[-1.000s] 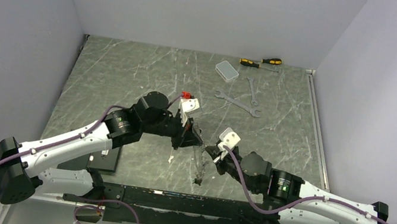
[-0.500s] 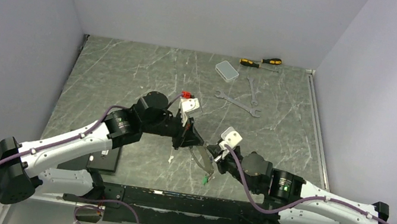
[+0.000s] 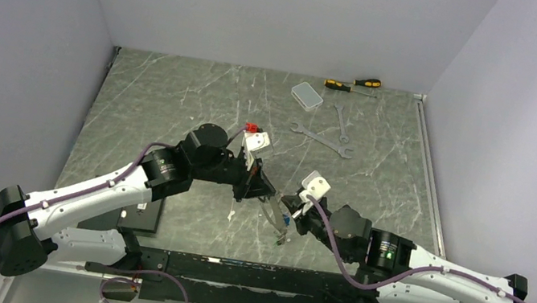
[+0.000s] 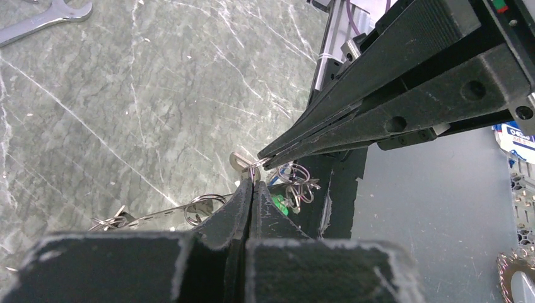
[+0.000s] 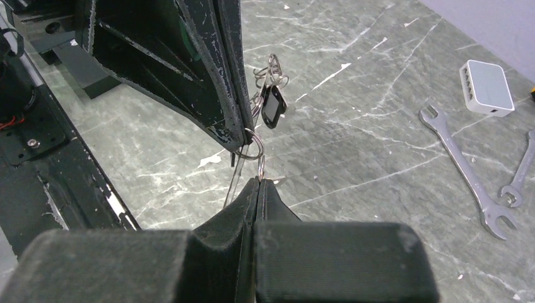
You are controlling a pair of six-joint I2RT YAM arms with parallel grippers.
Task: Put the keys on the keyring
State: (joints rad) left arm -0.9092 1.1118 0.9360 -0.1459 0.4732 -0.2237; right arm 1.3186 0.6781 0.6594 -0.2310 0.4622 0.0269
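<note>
Over the table's near middle, my left gripper and right gripper meet tip to tip, both shut. Each pinches the thin silver wire of the keyring, which sags between and below them. In the right wrist view my right gripper grips wire just under a round loop of the keyring, and the left fingers clamp that loop from above. A black-headed key dangles behind. The left wrist view has my left gripper shut, with bunched keys, one green, beside it.
Two long silver wrenches lie at the back right, with a small white box and two screwdrivers behind them. A red connector sits on my left wrist. A black plate lies by the left arm's base.
The dangling keys have swung a little, still just under the grippers. My right gripper has edged slightly up and right. Both stay shut.
</note>
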